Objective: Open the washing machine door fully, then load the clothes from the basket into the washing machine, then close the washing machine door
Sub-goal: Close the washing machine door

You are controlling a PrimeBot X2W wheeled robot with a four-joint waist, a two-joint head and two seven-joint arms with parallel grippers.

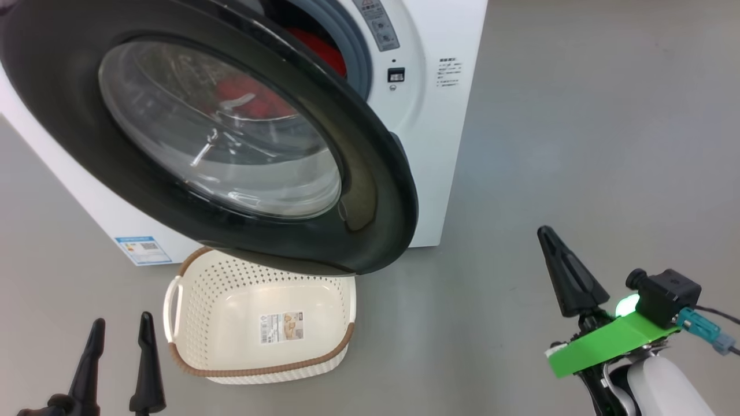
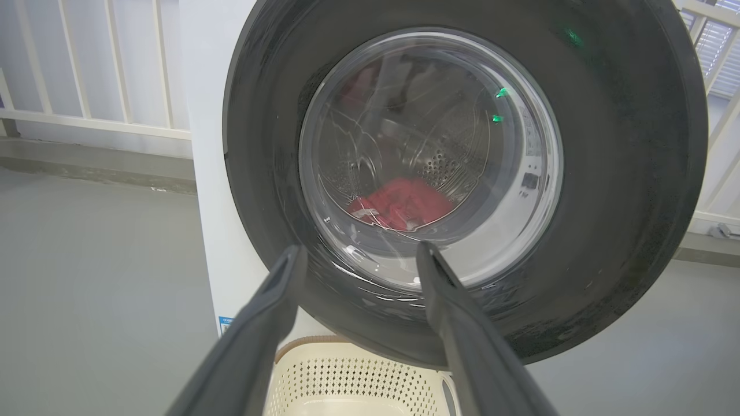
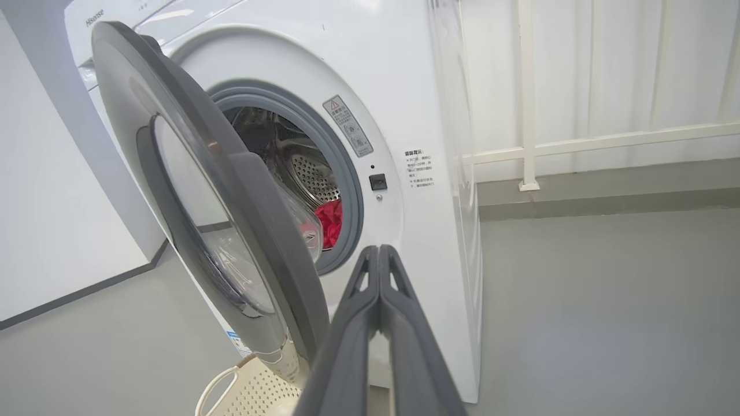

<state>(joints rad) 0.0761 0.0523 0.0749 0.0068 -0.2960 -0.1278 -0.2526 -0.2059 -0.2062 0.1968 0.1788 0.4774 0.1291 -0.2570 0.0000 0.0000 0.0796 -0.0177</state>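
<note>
Right gripper [image 3: 378, 249]: fingers pressed flat together, nothing between them, in free air off the right side of the washing machine [image 1: 445, 144], apart from everything. Left gripper [image 2: 359, 249]: spread wide, empty, raised well above the floor [image 1: 578, 115], aimed at the washing machine door [image 2: 624, 173]; it looks clear of the door, but I can't be sure. The door stands ajar, swung partway out over the basket [image 1: 231, 277], with its latch edge well off the machine's front. Clothes [image 3: 329, 222]: red fabric with a bit of white lies at the bottom of the steel drum [image 3: 312, 173], seen both through the gap and through the door glass. The basket sits on the floor just under the door's lower edge, bare inside, the label [image 1: 281, 327] on its bottom in plain sight. My read: opening done, loading done, only closing the door is left. The right gripper is on the latch side and, closed up like that, looks suited to pushing the door's outer face home.
</note>
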